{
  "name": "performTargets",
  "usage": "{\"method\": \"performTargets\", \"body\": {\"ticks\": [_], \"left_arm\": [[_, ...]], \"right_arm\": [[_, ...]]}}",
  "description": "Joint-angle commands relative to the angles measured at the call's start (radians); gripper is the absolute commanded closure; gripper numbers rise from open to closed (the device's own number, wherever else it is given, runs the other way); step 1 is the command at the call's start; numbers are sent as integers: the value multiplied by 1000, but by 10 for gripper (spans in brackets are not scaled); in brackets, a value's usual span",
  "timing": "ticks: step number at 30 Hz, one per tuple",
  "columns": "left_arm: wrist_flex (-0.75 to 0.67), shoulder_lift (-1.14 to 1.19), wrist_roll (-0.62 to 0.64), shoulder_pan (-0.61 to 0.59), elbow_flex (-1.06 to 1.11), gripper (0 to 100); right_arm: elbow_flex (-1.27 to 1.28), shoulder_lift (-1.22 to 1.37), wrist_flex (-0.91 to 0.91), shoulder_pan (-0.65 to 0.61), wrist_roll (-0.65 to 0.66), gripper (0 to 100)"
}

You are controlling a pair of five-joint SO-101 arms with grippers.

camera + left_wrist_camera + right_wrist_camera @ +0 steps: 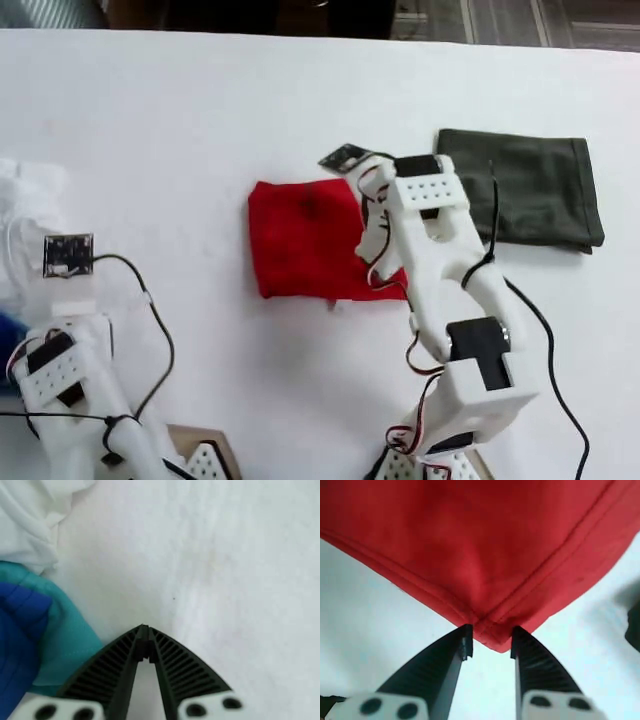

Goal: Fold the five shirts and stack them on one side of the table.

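Observation:
A folded red shirt [305, 240] lies flat in the middle of the table. My right gripper [490, 640] is open at its right edge, and a seamed corner of the red shirt [480, 555] sits just between the fingertips. A folded dark green shirt [520, 185] lies to the right of that arm. At the left edge are a crumpled white shirt [30, 520] and a blue and teal shirt [35, 630]. My left gripper [145, 630] is shut and holds nothing, over bare table beside the teal cloth.
The white table [200, 120] has free room along its far side and in front of the red shirt. The right arm [440, 250] stretches from the front edge over the red shirt's right side. Cables trail from both arms.

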Motion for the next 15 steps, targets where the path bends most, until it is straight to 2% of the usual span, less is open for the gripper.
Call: {"method": "performTargets", "body": {"ticks": [1,11,15], "left_arm": [[-17,-18,14,-9,-4,974],[-17,-18,14,-9,-4,974],[-17,-18,14,-9,-4,974]], "right_arm": [[-3,-1,-10,-5,-9,872],[72,-1,-62,1,-6,875],[78,-12,-73,-4,-9,977]]}}
